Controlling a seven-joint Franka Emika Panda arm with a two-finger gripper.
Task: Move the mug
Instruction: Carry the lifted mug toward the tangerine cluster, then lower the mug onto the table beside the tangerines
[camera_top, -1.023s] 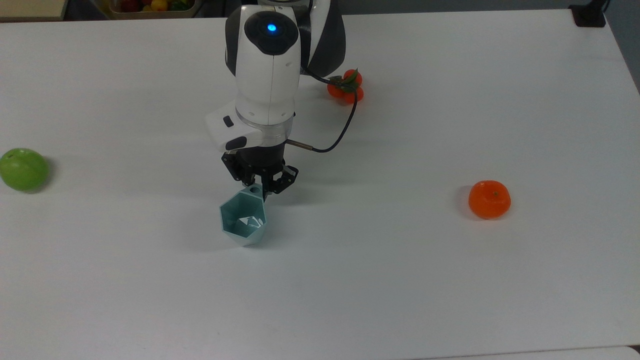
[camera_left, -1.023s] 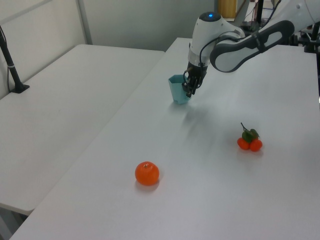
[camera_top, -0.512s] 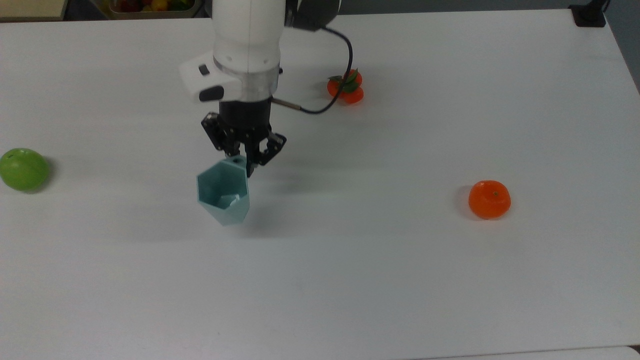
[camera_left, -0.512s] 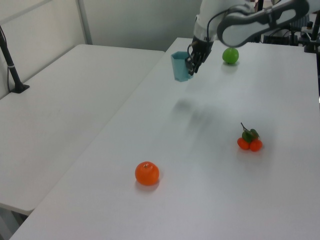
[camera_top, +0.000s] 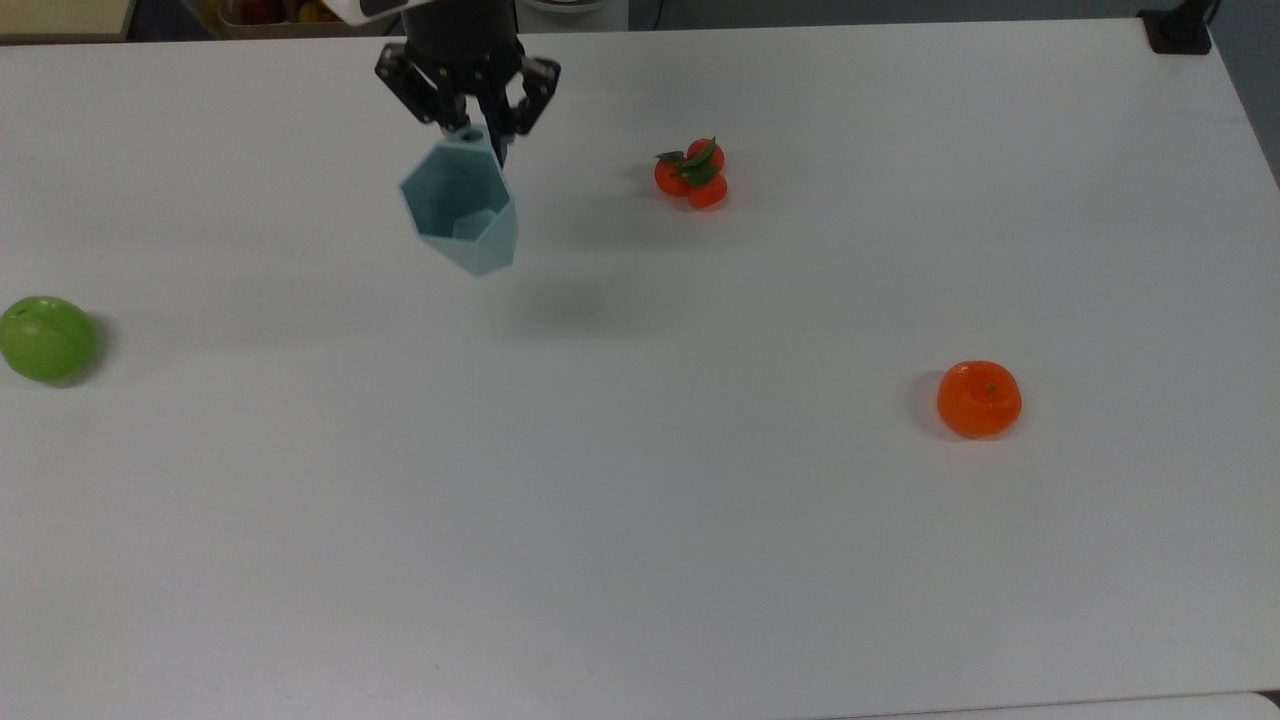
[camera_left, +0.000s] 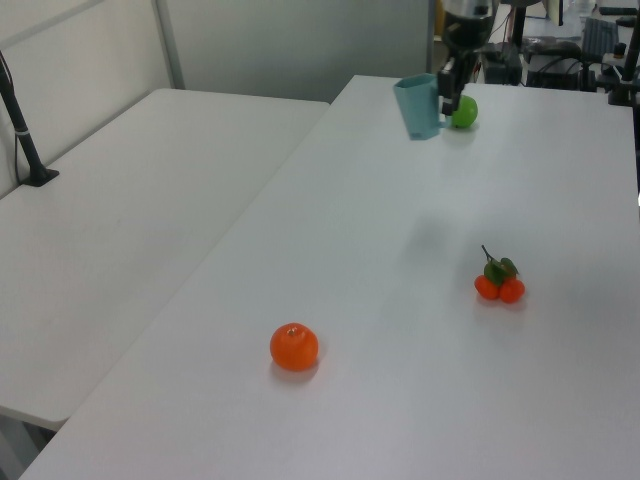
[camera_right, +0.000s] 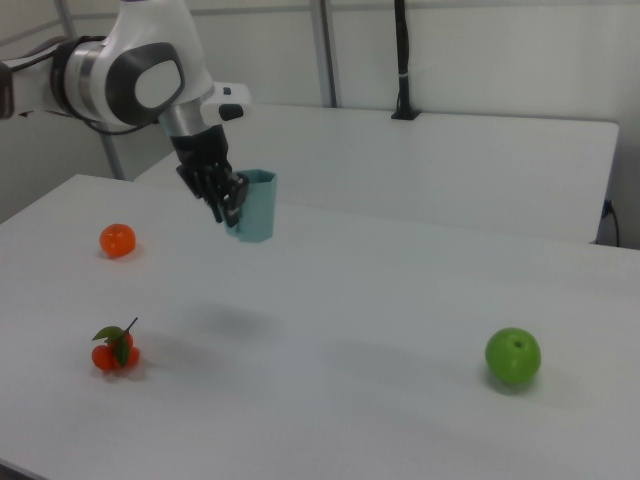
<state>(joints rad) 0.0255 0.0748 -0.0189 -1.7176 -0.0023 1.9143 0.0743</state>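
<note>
The pale teal faceted mug is held clear above the white surface, its small tab handle pinched between the closed fingers of the black claw. From the mug, the leafy cluster of small tangerines is seen toward the top view's right.

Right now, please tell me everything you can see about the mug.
The mug is a pale teal, faceted cup with a hexagonal rim, narrowing toward its base. It looks like smooth plastic or ceramic and appears empty. The gripper holds it by a small tab handle with a hole, so it hangs above the white table, touching nothing else. A faint shadow lies beneath it.
</note>
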